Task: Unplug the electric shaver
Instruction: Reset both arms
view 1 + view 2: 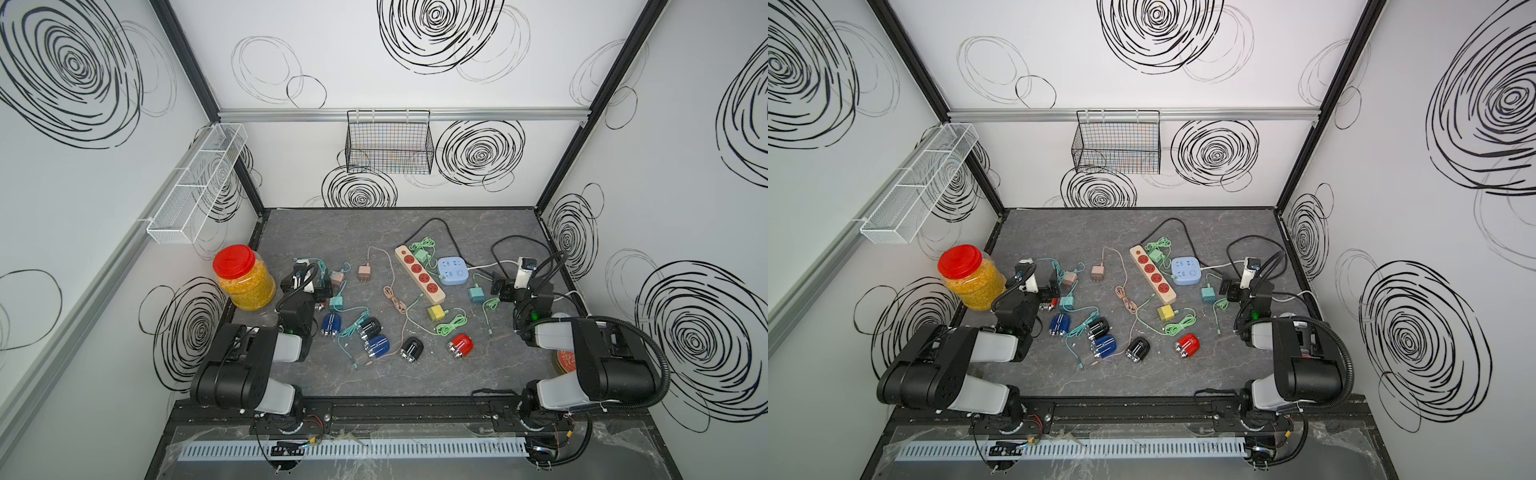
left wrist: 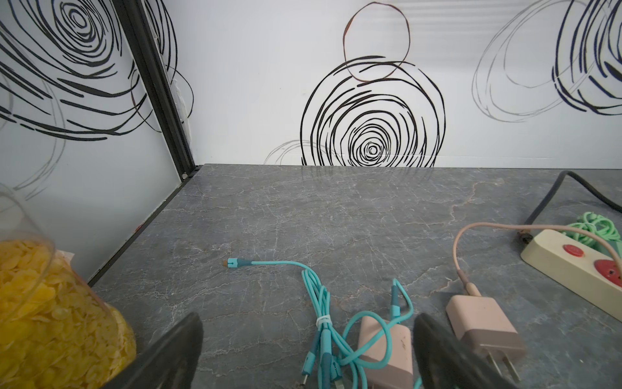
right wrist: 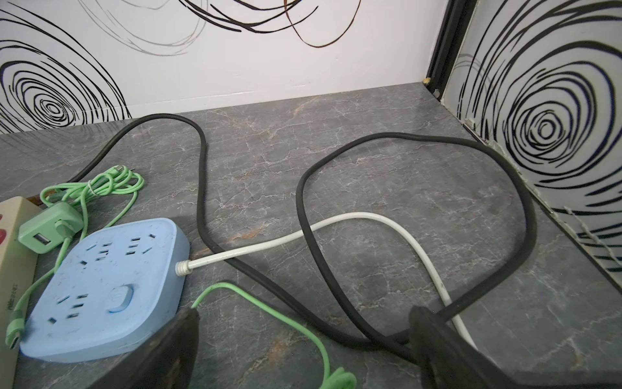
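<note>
Several small electric shavers lie in the near middle of the table in both top views: blue [image 1: 331, 325], black [image 1: 411, 348] and red [image 1: 460, 345]. Teal and pink cables run up to the black ones; I cannot tell which are plugged in. My left gripper [image 1: 323, 286] [image 2: 308, 350] is open over a teal cable bundle [image 2: 323, 323] and a pink charger [image 2: 387, 350], left of the shavers. My right gripper [image 1: 498, 286] [image 3: 304, 336] is open above a green cable [image 3: 269, 306] and a black cord [image 3: 336, 320], beside the blue power strip [image 3: 111, 286].
A beige power strip [image 1: 419, 272] with red sockets lies mid-table with a green charger [image 1: 422, 254] at its side. A red-lidded jar [image 1: 245, 278] stands by the left arm. Yellow [image 1: 435, 312] and teal [image 1: 475, 294] chargers and loose cables litter the table. Wire baskets [image 1: 388, 143] hang on the walls.
</note>
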### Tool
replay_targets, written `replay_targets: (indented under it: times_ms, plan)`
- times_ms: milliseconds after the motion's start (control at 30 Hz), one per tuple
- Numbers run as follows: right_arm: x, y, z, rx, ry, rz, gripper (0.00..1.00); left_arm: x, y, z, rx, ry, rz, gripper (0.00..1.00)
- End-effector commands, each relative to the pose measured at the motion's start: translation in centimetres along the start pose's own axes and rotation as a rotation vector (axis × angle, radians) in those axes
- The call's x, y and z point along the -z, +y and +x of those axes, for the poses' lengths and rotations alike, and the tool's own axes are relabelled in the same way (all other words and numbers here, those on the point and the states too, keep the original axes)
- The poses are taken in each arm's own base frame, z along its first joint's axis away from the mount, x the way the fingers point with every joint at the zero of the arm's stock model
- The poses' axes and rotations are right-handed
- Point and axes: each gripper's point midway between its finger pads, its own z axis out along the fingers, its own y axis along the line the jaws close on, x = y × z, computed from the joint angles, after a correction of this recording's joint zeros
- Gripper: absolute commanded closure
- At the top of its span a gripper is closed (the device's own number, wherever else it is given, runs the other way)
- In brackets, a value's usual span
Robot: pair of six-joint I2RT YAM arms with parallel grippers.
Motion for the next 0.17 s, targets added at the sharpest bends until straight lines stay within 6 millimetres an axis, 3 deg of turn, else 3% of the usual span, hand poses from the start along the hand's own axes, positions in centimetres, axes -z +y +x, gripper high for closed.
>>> replay_targets:
  times_ms: [0,133]
  plan:
    - [-0.35,0.16,-1.20,0.015,-0.035,-0.001,0.00,0.08,0.18,-1.35,-0.003,-0.058,0.000,0.01]
    - [-0.15,0.07,-1.19,0.013,-0.038,0.002,0.00,0.13,0.20,-1.24,-0.004,-0.055,-0.001,0.01]
